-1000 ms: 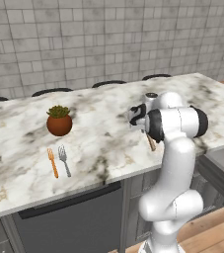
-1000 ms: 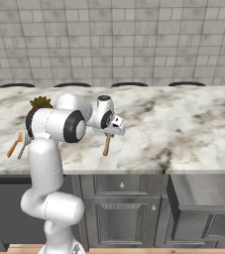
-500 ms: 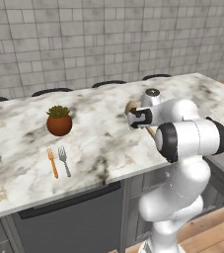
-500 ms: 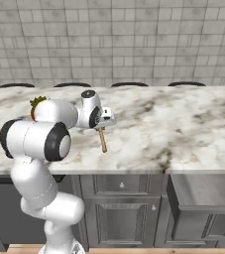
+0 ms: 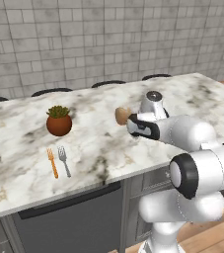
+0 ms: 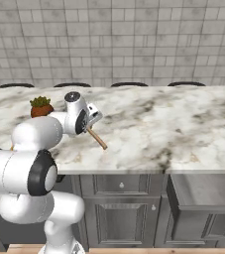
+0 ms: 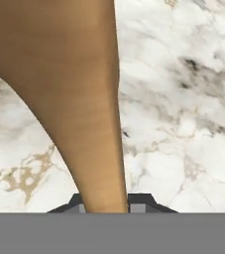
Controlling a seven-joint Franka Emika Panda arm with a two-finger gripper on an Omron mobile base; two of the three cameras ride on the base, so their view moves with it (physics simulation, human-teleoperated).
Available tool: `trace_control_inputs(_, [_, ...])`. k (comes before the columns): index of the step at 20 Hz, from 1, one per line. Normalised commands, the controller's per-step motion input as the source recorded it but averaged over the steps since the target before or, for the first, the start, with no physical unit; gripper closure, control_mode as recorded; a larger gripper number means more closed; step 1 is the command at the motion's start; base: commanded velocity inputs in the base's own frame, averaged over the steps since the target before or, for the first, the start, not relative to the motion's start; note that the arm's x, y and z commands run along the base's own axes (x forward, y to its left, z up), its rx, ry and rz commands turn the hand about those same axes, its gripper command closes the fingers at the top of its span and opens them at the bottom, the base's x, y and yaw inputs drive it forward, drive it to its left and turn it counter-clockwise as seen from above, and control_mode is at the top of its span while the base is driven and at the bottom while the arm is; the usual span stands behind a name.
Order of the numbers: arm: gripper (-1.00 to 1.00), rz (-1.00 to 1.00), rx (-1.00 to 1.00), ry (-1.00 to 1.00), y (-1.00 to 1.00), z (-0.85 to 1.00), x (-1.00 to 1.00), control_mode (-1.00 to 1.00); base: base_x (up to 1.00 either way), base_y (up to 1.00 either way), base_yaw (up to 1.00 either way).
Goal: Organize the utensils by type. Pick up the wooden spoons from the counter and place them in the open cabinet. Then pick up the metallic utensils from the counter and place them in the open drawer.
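My gripper (image 5: 134, 124) is shut on a wooden spoon (image 5: 122, 115) and holds it above the white marble counter (image 5: 24, 148). In the left base view the spoon's oval bowl points left. In the right base view its slim handle (image 6: 98, 139) slants down to the right of the gripper (image 6: 89, 124). The hand view looks along the tan spoon (image 7: 74, 99), with the gripper (image 7: 104, 206) clamped at its narrow end. Two small forks, one orange (image 5: 52, 162) and one grey (image 5: 63, 160), lie side by side at the counter's front left. The cabinet is below the counter.
A potted plant (image 5: 59, 120) in a brown pot stands behind the forks, also seen in the right base view as the plant (image 6: 41, 105). A grey tiled wall runs behind the counter. The drawer (image 6: 203, 191) juts out under the counter at the right.
The arm has swung to the left, carrying the wooden spoon from the counter's right part toward its middle. The forks and plant have stayed put.
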Motion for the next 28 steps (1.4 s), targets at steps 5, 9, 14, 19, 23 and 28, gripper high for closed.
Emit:
trace_control_inputs(5, [1.0,0.43,-0.24,0.07,0.41,0.36,-0.52,-1.0,0.0,0.0,0.0])
trace_control_inputs(9, [1.0,0.57,-0.23,0.01,0.33,0.22,-0.54,-1.0,0.0,0.0,0.0])
trace_control_inputs(14, [1.0,0.21,-0.08,0.0,0.09,0.02,-0.17,1.0,-0.04,0.01,0.04])
trace_control_inputs(19, [1.0,0.0,0.0,0.0,0.0,0.0,0.0,1.0,-0.1,0.0,0.02])
trace_control_inputs(23, [1.0,0.0,0.0,0.0,0.0,0.0,0.0,1.0,-0.75,-0.06,0.5])
trace_control_inputs(28, [1.0,0.0,0.0,0.0,0.0,0.0,0.0,1.0,-0.78,-0.03,0.81])
